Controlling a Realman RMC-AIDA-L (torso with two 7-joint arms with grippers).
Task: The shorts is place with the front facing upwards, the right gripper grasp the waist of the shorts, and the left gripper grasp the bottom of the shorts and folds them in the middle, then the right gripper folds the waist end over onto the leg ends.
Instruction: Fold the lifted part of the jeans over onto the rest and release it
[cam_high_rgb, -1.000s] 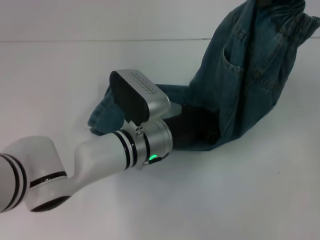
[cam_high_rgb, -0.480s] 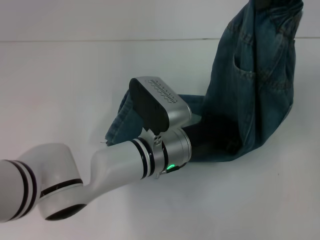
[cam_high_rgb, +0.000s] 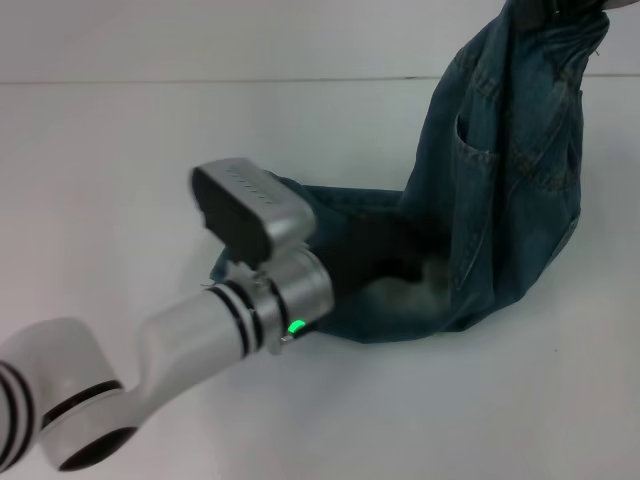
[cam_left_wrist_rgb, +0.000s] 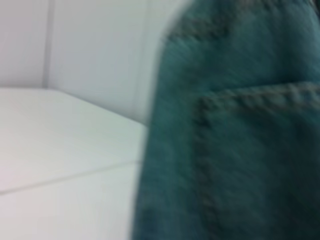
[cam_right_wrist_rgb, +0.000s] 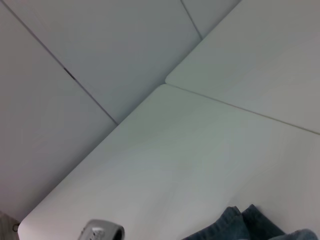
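Observation:
The blue denim shorts (cam_high_rgb: 510, 200) are partly lifted. The waist end hangs from the top right edge of the head view, where a dark bit of my right gripper (cam_high_rgb: 556, 6) holds it. The leg ends lie on the white table (cam_high_rgb: 120, 170), folded into a low heap. My left gripper (cam_high_rgb: 385, 255) moves above that lying part, its black shape showing beyond its own silver wrist (cam_high_rgb: 260, 215). About the right half of the left wrist view is filled by denim (cam_left_wrist_rgb: 235, 150) with a pocket seam. The right wrist view catches a corner of the shorts (cam_right_wrist_rgb: 240, 227).
Bare white table top (cam_high_rgb: 520, 400) lies around the shorts on all sides. A pale wall (cam_high_rgb: 250, 40) closes the far edge. The left arm's white elbow (cam_high_rgb: 70, 400) fills the near left corner. Part of the left wrist (cam_right_wrist_rgb: 100, 232) shows in the right wrist view.
The left arm has pulled back to the left, baring more of the lying denim and a pale patch. The hanging waist end has stayed up at the top right.

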